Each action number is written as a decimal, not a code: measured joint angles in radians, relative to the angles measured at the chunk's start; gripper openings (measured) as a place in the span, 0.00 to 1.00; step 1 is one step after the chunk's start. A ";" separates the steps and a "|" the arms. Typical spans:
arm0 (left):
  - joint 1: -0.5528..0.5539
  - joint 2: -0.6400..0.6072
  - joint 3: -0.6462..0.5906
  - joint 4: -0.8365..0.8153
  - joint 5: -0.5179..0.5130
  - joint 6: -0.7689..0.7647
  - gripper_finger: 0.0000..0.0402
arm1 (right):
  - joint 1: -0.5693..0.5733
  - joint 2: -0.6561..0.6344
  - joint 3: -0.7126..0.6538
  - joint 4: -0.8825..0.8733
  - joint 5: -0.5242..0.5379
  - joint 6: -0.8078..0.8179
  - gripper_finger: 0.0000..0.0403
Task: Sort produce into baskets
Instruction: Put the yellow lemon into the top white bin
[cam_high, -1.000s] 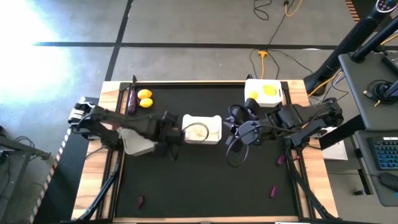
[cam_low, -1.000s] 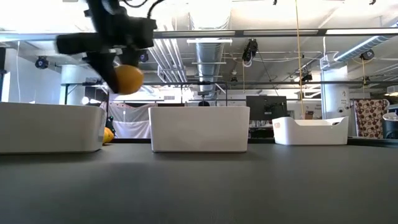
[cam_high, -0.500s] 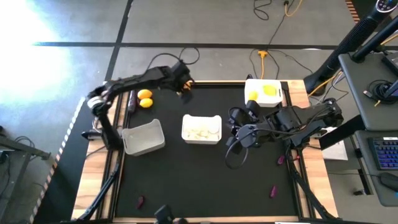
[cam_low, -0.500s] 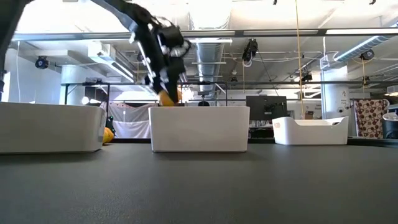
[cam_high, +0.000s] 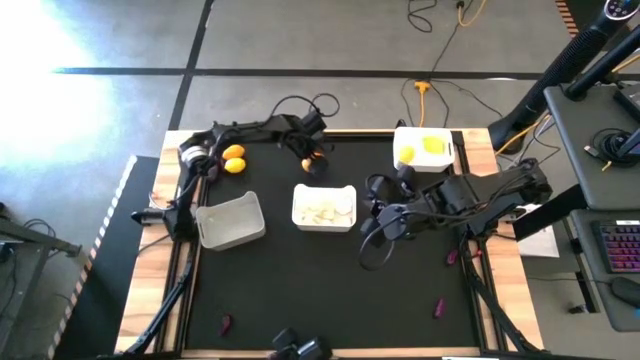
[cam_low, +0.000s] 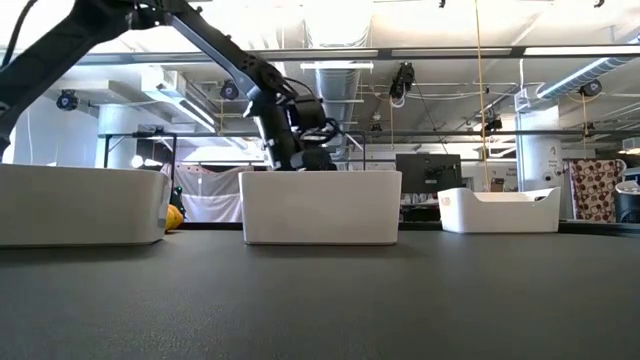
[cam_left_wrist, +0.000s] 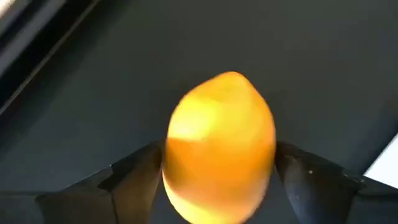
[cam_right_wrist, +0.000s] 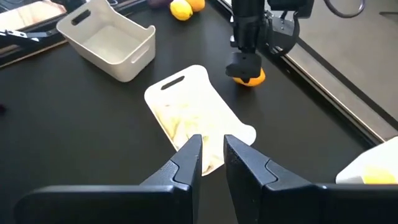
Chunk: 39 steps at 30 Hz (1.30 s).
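Note:
My left gripper (cam_high: 313, 162) is shut on an orange citrus (cam_left_wrist: 219, 146) low over the table, just beyond the middle basket (cam_high: 325, 207), which holds white pieces. It also shows in the right wrist view (cam_right_wrist: 247, 67). The left basket (cam_high: 230, 220) is empty. The right basket (cam_high: 428, 148) holds yellow lemons. My right gripper (cam_high: 385, 215) waits near the middle basket's right end, its fingers almost together and empty. A lemon (cam_high: 233, 152), an orange (cam_high: 235, 166) and a dark eggplant (cam_high: 212, 160) lie at the far left. My left gripper pinches the orange citrus by its two opposite sides (cam_left_wrist: 171, 155) between its two fingers. The fingers come from above, pointing down (cam_right_wrist: 244, 59). The citrus (cam_right_wrist: 250, 78) sits below them at the table top; whether it rests on the table I cannot tell.
Small purple pieces lie on the mat near the front left (cam_high: 226, 323), the front right (cam_high: 438, 308) and the right edge (cam_high: 452, 257). Cables hang around both arms. Open black mat lies in front of the baskets.
My left gripper has carried the orange citrus from between the left and middle baskets toward the table's far edge, then a little right and down behind the middle basket. It has stayed shut on the citrus.

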 joint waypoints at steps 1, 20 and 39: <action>0.000 0.005 0.000 -0.002 0.003 0.000 0.74 | 0.000 0.000 -0.006 0.001 0.000 0.005 0.15; -0.061 -0.471 -0.022 -0.042 0.009 -0.004 0.77 | -0.119 0.000 -0.051 0.279 0.034 -0.433 0.19; -0.096 -0.928 -0.418 -0.069 -0.243 0.018 0.77 | -0.608 0.352 -0.048 0.525 -0.516 -0.935 0.76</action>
